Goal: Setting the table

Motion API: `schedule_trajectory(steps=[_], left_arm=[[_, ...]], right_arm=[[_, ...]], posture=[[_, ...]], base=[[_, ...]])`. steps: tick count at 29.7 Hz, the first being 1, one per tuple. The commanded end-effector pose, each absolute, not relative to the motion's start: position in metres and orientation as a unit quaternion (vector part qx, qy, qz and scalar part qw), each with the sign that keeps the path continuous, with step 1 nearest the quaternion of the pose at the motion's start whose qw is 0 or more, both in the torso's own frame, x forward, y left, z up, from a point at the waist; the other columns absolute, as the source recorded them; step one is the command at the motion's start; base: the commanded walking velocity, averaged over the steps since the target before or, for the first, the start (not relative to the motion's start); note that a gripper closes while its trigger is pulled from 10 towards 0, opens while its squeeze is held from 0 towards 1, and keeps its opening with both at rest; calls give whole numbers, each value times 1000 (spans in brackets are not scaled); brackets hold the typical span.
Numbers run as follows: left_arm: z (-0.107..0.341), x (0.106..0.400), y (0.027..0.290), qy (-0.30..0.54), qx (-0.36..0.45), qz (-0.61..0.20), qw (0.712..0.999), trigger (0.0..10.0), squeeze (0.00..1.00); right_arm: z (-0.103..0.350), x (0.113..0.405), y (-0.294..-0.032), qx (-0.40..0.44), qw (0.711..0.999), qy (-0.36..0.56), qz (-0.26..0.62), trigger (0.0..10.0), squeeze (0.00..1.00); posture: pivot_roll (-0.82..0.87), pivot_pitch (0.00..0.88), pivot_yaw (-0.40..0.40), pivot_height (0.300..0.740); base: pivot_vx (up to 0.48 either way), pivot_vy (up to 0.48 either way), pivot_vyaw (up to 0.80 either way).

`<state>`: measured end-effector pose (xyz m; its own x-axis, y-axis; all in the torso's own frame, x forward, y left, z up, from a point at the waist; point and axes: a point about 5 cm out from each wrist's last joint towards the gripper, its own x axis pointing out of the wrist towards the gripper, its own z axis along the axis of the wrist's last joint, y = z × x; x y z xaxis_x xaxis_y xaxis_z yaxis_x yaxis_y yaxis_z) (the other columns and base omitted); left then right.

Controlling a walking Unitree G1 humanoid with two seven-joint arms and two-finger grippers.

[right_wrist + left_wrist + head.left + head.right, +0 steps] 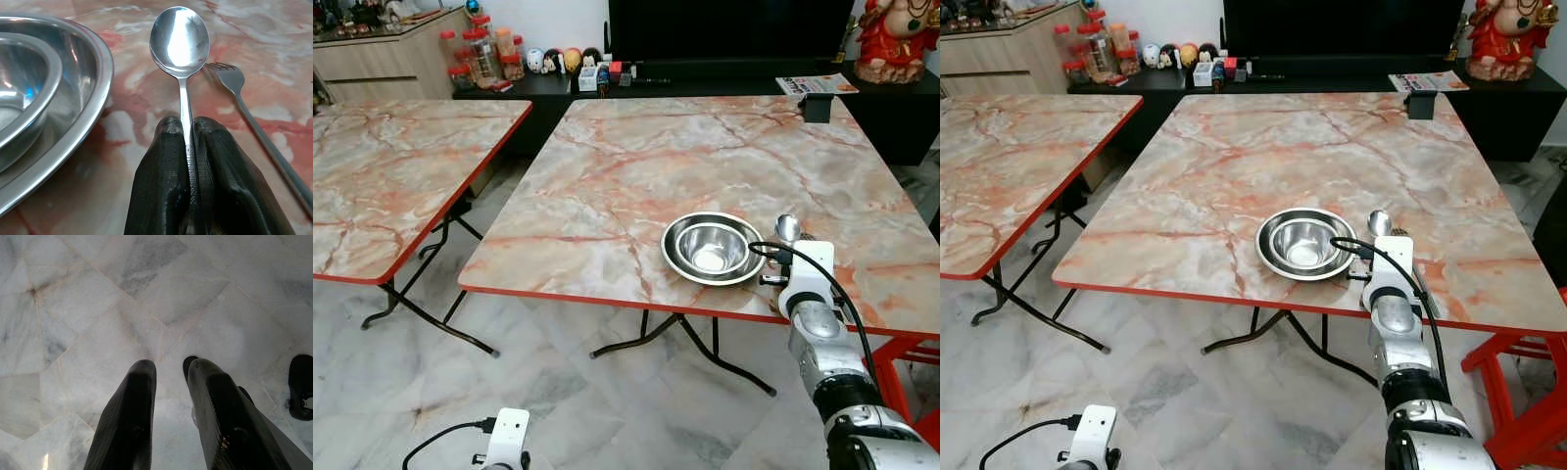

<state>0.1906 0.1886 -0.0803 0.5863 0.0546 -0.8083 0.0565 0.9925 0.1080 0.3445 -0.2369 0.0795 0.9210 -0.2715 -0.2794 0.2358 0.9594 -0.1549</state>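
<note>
Spoon [180,41] runs lengthwise away from your right gripper [188,128], bowl end pointing to the table's far side, beside the steel plate [93,83] holding a bowl [712,246]. Handle lettering is partly readable. Fingers pinch the handle; a fork [244,103] lies alongside. Left gripper [168,369] hangs slightly parted, empty.

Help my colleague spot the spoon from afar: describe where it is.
On the marble-patterned table, look right of the steel plate holding a bowl. The spoon lies there, handle pinched in the right tool; unlike the fork beside it, its head is a smooth oval.
</note>
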Motion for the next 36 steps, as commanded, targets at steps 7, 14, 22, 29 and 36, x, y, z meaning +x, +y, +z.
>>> schedule_trajectory(steps=[7,14,22,29,36], left_arm=[[-80,190,194,457,59,10,887,10000,0],[-80,190,195,458,58,12,887,10000,0],[-80,190,197,460,58,11,886,10000,0],[-80,189,197,461,58,10,885,10000,0],[-80,189,197,461,59,10,885,10000,0]], right_arm=[[88,352,-240,-55,979,153,-123,10000,0],[86,353,-240,-49,978,165,-119,10000,0],[83,352,-243,-38,974,185,-127,10000,0],[80,351,-242,-31,974,190,-123,10000,0],[80,351,-241,-31,974,190,-118,10000,0]], posture=[[-107,0,70,740],[-101,0,74,740],[-98,0,77,740],[-97,0,79,740],[-98,0,80,740]], base=[[0,0,0],[0,0,0],[0,0,0],[0,0,0],[0,0,0]])
